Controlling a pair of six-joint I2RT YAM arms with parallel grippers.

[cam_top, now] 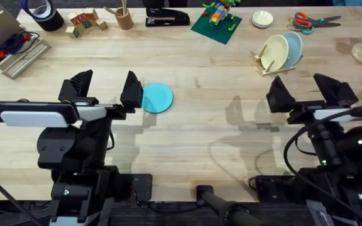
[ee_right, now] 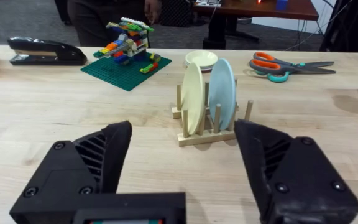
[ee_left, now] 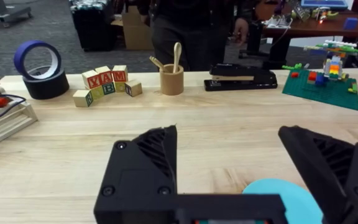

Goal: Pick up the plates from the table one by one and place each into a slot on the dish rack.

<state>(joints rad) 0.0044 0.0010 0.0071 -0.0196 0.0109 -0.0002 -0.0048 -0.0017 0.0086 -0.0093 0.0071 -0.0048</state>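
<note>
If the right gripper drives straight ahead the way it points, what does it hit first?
Likely the dish rack, which sits ahead between the open right gripper's fingers, holding the cream plate and pale blue plate. Depth is uncertain.

The surface [cam_top: 200, 125] is pale planks with visible grain. A turquoise plate [cam_top: 156, 97] lies flat left of centre. At upper right the rack [cam_top: 275, 63] stands holding a cream plate [cam_top: 273, 53] and a pale blue plate [cam_top: 292, 49] upright. Along the top edge lie tape [cam_top: 43, 14], blocks [cam_top: 85, 22], a cup [cam_top: 124, 19], a stapler [cam_top: 167, 17], a green baseplate [cam_top: 215, 24], a white dish [cam_top: 262, 19] and scissors [cam_top: 313, 21]. A tray [cam_top: 8, 41] sits at upper left.
</note>
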